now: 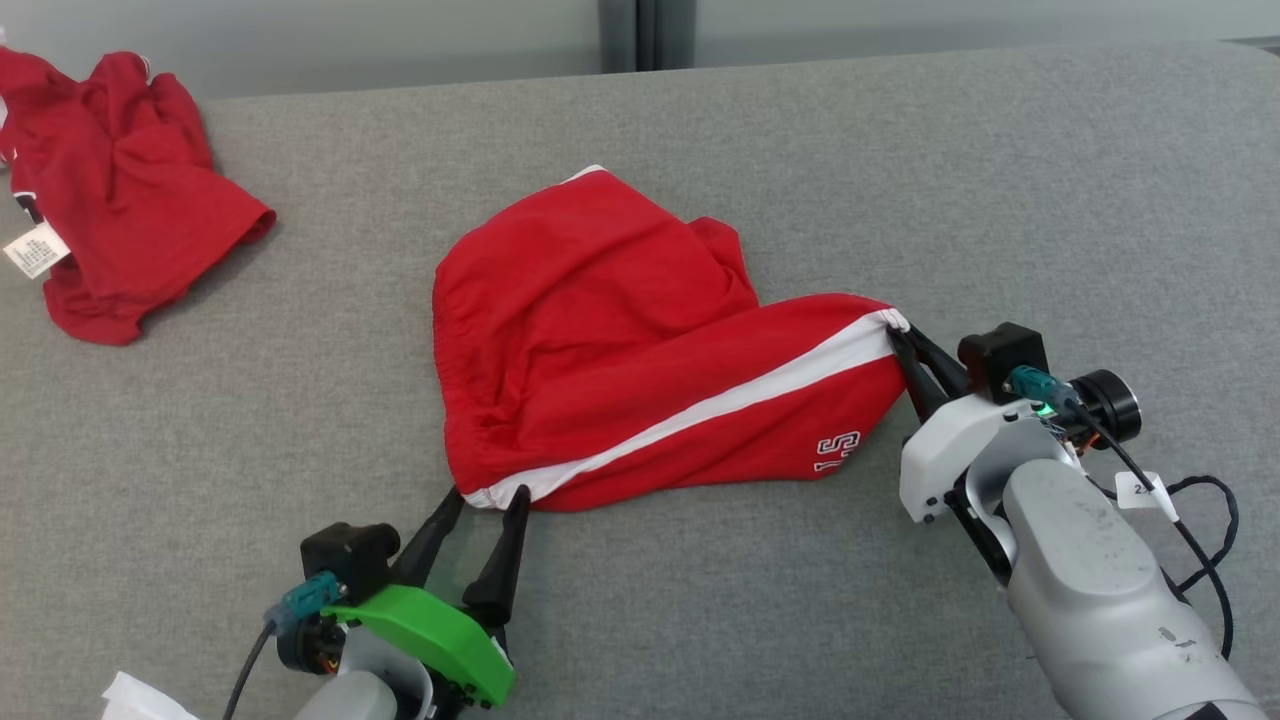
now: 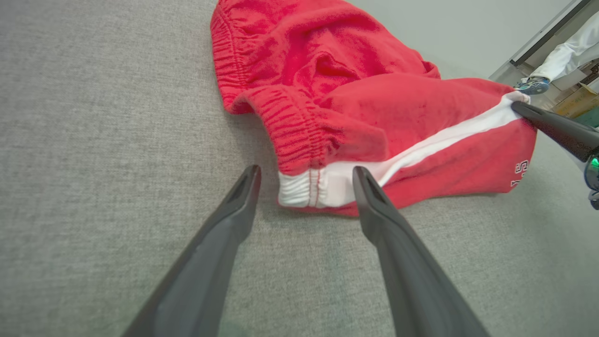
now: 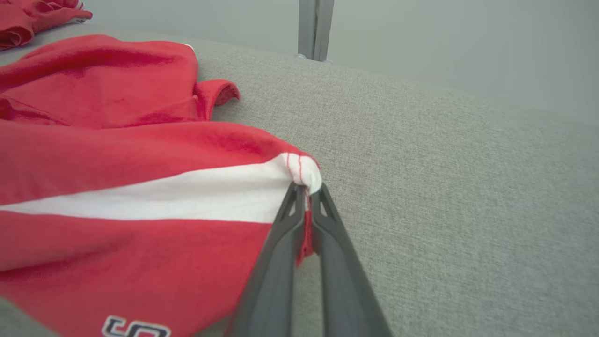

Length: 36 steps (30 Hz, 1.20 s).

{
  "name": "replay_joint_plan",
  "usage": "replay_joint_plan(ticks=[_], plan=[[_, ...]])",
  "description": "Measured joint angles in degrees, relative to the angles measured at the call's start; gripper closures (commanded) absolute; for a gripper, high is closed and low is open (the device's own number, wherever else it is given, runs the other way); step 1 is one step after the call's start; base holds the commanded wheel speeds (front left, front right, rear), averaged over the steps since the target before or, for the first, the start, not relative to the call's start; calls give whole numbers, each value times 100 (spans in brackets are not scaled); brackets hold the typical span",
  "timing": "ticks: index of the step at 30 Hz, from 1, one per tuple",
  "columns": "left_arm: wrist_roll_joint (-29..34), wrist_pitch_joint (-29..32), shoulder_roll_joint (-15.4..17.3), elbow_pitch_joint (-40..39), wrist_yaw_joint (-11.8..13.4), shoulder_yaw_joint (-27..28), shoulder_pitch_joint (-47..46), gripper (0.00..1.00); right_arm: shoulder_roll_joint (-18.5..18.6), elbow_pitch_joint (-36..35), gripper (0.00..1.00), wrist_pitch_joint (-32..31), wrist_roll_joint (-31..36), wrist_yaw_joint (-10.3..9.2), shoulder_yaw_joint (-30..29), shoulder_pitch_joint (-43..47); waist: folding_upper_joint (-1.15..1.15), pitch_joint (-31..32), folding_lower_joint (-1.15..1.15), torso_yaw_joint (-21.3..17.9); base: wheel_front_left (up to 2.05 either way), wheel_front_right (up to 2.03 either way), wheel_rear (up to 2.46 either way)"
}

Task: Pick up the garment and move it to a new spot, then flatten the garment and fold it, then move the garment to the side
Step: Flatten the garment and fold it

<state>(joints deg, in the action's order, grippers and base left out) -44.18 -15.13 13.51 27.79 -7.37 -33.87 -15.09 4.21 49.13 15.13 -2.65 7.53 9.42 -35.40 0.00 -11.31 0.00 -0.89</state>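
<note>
Grey desk (image 1: 700,600), two red garments: striped garment (image 1: 600,330) central, spare garment (image 1: 120,190) far left. Left gripper (image 1: 488,497) spread at waistband (image 2: 299,187), right gripper (image 1: 900,335) clamped on hem (image 3: 304,171); left wrist view adds a shoe (image 2: 533,85).

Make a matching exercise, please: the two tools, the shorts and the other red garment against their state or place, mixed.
1. left tool
2. right tool
3. shorts
4. other red garment

A. crumpled at the far left
B. shut on the striped hem corner
C. open at the waistband end
D. lying in the middle, between both tools

Pairs: 1-C, 2-B, 3-D, 4-A
</note>
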Motion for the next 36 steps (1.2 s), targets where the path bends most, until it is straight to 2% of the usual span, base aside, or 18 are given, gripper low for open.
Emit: replay_joint_plan(ticks=[2,3,5,8,13,20,22,23,30,36], plan=[[-101,0,81,-134,0,-202,-9,38,12,9,100,0,-12,0,-34,-36,0,-21,0,-8,0,0,0],[-160,0,147,-204,0,-318,-16,51,14,7,100,0,-22,0,-52,-58,0,-33,0,-14,0,0,0],[-169,1,266,-334,0,-449,-19,56,20,5,100,0,-24,0,-76,-74,0,-54,0,-20,0,0,0],[-177,0,375,-497,0,-492,-28,72,20,-3,100,0,-25,0,-113,-80,0,-81,0,-18,0,0,0],[-222,1,377,-508,0,-779,-136,79,27,-38,100,0,-34,0,-137,-80,0,-109,0,-17,0,0,0],[-270,0,349,-342,0,-902,-358,89,13,-86,100,0,-40,0,-104,-80,0,-135,0,-91,0,0,0],[-278,1,326,-319,0,-910,-413,100,11,-103,100,0,-40,0,-96,-81,0,-138,0,-107,0,0,0],[-276,0,307,-320,0,-886,-446,100,9,-115,100,0,-40,0,-91,-81,0,-136,0,-113,0,0,0],[-71,0,207,-910,0,-187,-471,100,14,-439,100,0,-161,0,-55,-64,0,-78,0,-148,0,0,0],[183,0,454,-1769,0,278,-393,100,75,-1096,100,1,-543,0,131,14,0,120,0,-169,0,0,0]])
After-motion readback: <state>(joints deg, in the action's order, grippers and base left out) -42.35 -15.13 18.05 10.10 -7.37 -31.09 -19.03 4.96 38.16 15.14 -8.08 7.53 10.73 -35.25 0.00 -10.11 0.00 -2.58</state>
